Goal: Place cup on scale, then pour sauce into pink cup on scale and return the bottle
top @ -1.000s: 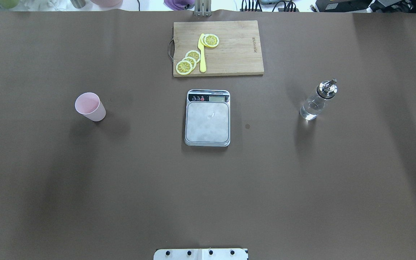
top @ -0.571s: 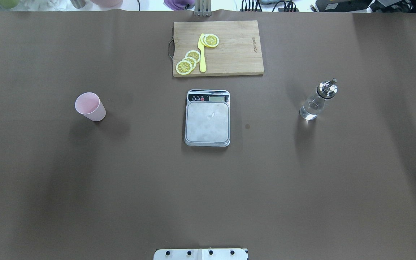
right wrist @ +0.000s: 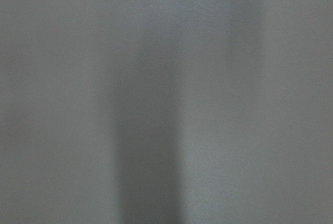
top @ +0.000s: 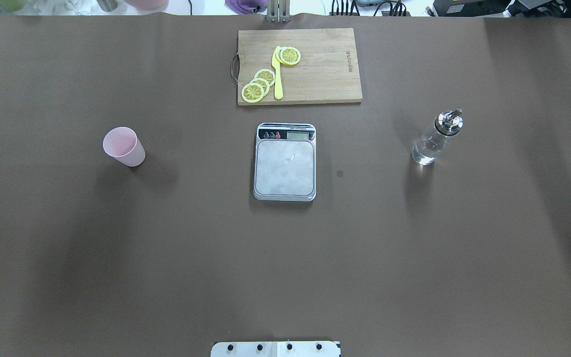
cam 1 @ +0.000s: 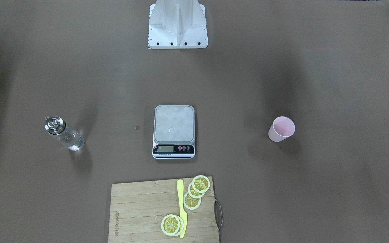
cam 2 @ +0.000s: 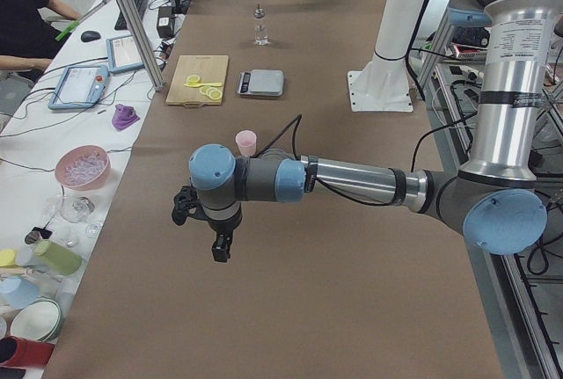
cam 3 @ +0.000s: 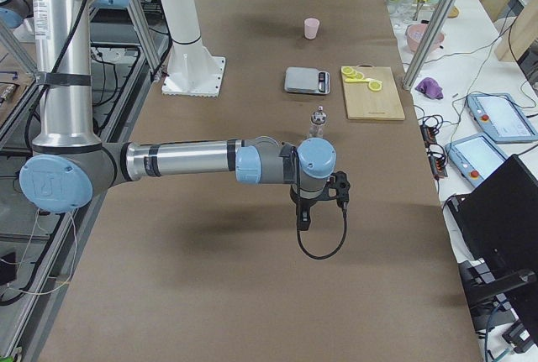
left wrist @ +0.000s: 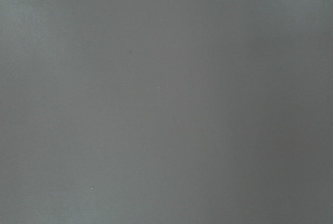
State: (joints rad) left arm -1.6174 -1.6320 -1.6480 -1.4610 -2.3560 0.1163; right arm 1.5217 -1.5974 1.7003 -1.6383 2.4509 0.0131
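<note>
The pale pink cup stands upright and empty on the brown table, left of the scale, whose silver plate is bare. The glass bottle with its silver pourer cap stands to the scale's right, with clear sauce inside. In the exterior left view my left gripper hangs over bare table, well short of the cup. In the exterior right view my right gripper hangs nearer the camera than the bottle. I cannot tell whether either is open or shut. Both wrist views show only tabletop.
A wooden cutting board with lemon slices and a yellow knife lies behind the scale. The robot's white base stands at the near edge. A person sits at a cluttered side table.
</note>
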